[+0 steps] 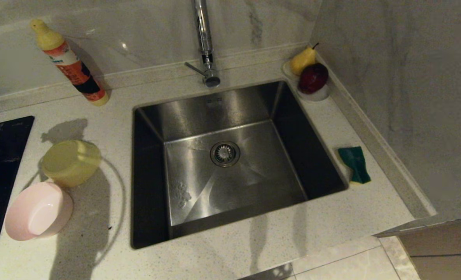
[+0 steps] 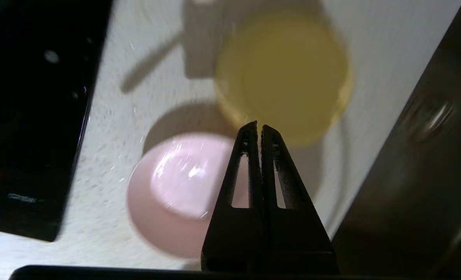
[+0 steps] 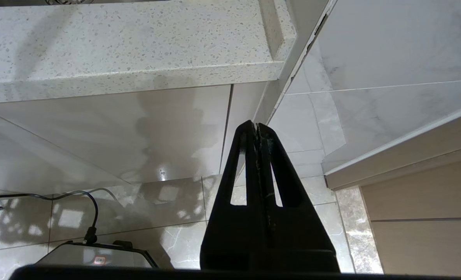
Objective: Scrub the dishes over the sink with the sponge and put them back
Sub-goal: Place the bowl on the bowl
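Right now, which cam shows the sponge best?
Head view: the sponge lies in full sight, green face up, on the counter right of the sink. The left wrist view shows only bowls; the right wrist view, cabinets and floor.

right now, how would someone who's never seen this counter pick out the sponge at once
Start at the large square stainless steel sink set in the pale speckled counter. On the counter strip to its right, near the wall, lies the small rectangular sponge, dark green face up. It is the only flat green thing there; the yellow pear and dark red apple sit further back.
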Controlling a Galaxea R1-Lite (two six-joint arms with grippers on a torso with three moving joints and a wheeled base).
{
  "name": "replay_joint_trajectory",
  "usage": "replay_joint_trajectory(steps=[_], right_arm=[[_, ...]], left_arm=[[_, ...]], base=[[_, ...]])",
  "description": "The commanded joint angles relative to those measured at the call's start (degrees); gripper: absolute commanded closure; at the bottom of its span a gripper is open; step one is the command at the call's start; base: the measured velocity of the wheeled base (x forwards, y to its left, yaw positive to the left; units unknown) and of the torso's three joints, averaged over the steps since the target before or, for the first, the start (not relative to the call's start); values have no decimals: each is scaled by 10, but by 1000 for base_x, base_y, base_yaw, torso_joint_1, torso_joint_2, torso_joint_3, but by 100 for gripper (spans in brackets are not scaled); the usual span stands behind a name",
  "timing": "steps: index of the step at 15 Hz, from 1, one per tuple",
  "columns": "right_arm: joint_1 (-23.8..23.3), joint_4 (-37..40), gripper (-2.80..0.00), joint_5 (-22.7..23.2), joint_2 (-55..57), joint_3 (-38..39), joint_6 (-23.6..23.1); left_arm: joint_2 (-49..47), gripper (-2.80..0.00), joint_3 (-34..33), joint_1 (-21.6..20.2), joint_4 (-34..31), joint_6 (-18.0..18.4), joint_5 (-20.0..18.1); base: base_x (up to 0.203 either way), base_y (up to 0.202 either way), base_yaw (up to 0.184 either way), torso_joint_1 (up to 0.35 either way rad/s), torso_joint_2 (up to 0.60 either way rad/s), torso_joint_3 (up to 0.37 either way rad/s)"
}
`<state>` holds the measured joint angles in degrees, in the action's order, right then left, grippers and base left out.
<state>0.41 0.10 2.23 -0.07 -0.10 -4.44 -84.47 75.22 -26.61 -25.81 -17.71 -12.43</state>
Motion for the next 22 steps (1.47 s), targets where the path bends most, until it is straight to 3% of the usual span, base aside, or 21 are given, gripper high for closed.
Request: replay_joint_trajectory(steps=[1,3,7,11,12,16,19,22], right_arm=[[0,0,0,1,-1,0,0],[0,0,0,1,-1,0,0],[0,0,0,1,-1,0,0],[0,0,0,1,-1,0,0],[0,0,0,1,-1,0,0],[0,0,0,1,-1,0,0],[0,0,0,1,-1,0,0],[0,0,0,1,-1,0,0]], left_arm=[[-14,0,43,-25,-5,-64,25],[-32,0,64,-70,-9,-91,48],[-87,0,87,-147,-11,-94,67],[-138,0,129,-184,-10,-92,67],[-146,-280,140,-192,-13,-92,62],[-146,-280,140,-192,-13,-84,11],[-173,-280,137,-192,-9,-56,6],[-205,-280,160,-193,-7,-55,6]], base=[[0,0,0,0,0,0],[0,0,0,0,0,0],[0,0,0,0,0,0],[0,0,0,0,0,0],[0,0,0,0,0,0],[0,0,0,0,0,0],[0,0,0,0,0,0],[0,0,0,0,0,0]])
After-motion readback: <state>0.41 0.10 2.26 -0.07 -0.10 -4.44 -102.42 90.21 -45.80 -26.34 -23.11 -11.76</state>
